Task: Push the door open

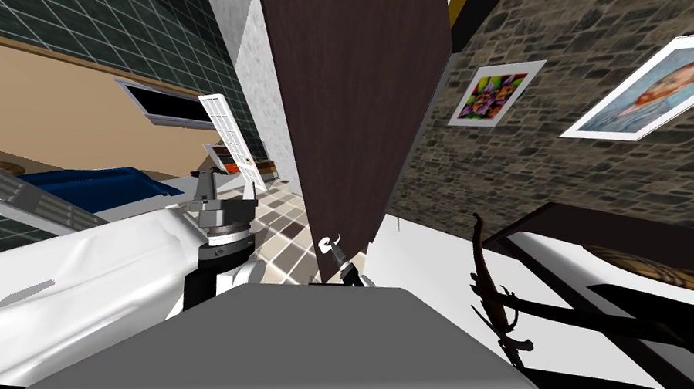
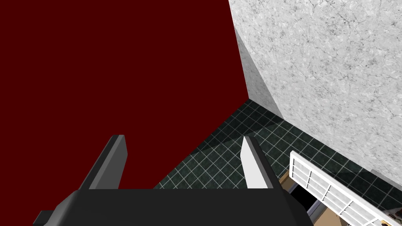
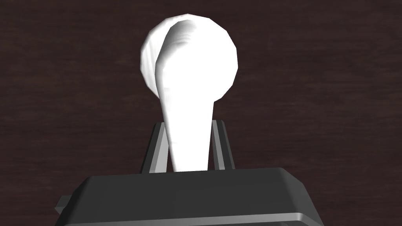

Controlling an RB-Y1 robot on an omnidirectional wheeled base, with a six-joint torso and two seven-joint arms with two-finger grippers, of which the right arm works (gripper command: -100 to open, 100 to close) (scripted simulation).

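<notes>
Now the dark brown door [image 1: 344,111] stands in the upper middle of the head view, and its white lever handle [image 3: 188,70] sits low on it, near the centre of that frame. The lever's long axis runs from its round base straight back toward the right gripper [image 3: 188,127], between the two fingers [image 3: 156,149], which are clenched on the lever's sides. So the door's face lies directly ahead of this claw, and I judge that the push must go forward, along the fingers. The left gripper [image 1: 227,188] is farther from the handle, left of the door, raised, its fingers spread and holding nothing. A stone wall [image 1: 571,175] stands right of the door.
</notes>
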